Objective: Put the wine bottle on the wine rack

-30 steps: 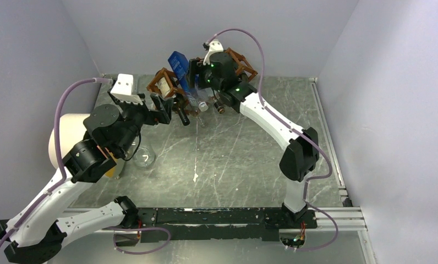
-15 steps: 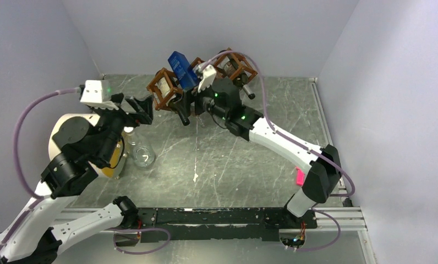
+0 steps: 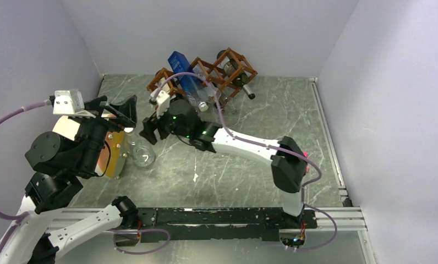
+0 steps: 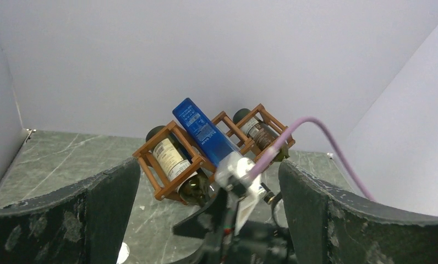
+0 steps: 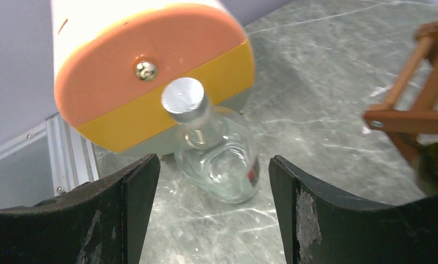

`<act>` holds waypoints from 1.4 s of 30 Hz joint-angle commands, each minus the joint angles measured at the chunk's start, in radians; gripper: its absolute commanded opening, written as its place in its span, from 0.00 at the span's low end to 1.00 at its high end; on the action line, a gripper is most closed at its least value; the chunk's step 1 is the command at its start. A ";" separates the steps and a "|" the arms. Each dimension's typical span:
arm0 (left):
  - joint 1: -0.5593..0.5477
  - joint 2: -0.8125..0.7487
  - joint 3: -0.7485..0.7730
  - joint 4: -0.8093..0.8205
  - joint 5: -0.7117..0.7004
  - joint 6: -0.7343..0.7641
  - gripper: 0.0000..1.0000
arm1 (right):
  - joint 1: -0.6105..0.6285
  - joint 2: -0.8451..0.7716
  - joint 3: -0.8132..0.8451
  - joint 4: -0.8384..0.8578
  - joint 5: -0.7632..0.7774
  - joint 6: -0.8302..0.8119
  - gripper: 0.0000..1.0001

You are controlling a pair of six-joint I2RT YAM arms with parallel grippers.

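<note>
Lower left of the overhead view: a squat clear glass bottle with a silver cap (image 3: 143, 155) stands upright on the grey marbled tabletop (image 3: 233, 181), outside the rack. I take it for the bottle to be racked. It is just in front of the orange-and-yellow end of a white cylinder lying on its side (image 3: 113, 158); contact cannot be told.

Right gripper (image 3: 149, 131): just short of the bottle, fingers moderately apart, nothing between them. The wrist view has the bottle centred ahead.

Left gripper (image 3: 115, 105): raised at the left, spread wide, empty.

Top centre: the reddish-brown wooden open-frame wine rack (image 3: 236, 69), with dark bottles in two cells and a blue box (image 3: 185, 73) slanting across it.

Risks:
- A finger entering on the cylinder side may strike the cylinder or tip the bottle.
- Smooth glass may slip in the grip.
- At the crowded rack, a careless entry could dislodge the blue box.
</note>
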 commanded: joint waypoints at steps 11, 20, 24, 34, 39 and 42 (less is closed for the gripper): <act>0.005 -0.016 0.029 -0.014 -0.040 0.036 0.99 | 0.078 0.306 0.318 0.004 0.037 -0.069 0.76; 0.005 -0.020 0.030 -0.017 -0.048 0.036 0.99 | 0.080 0.379 0.364 0.071 0.060 -0.128 0.31; 0.006 -0.013 0.031 -0.019 -0.025 0.026 0.99 | 0.083 0.313 0.251 0.130 0.092 -0.166 0.11; 0.005 0.044 0.019 -0.038 0.001 -0.016 1.00 | 0.085 0.065 -0.143 0.233 0.198 -0.179 0.00; 0.006 0.085 0.002 -0.048 0.023 -0.061 1.00 | 0.086 -0.020 -0.296 0.173 0.200 -0.109 0.00; 0.004 0.130 -0.011 -0.067 0.044 -0.097 1.00 | 0.084 -0.072 -0.365 0.127 0.210 -0.053 0.00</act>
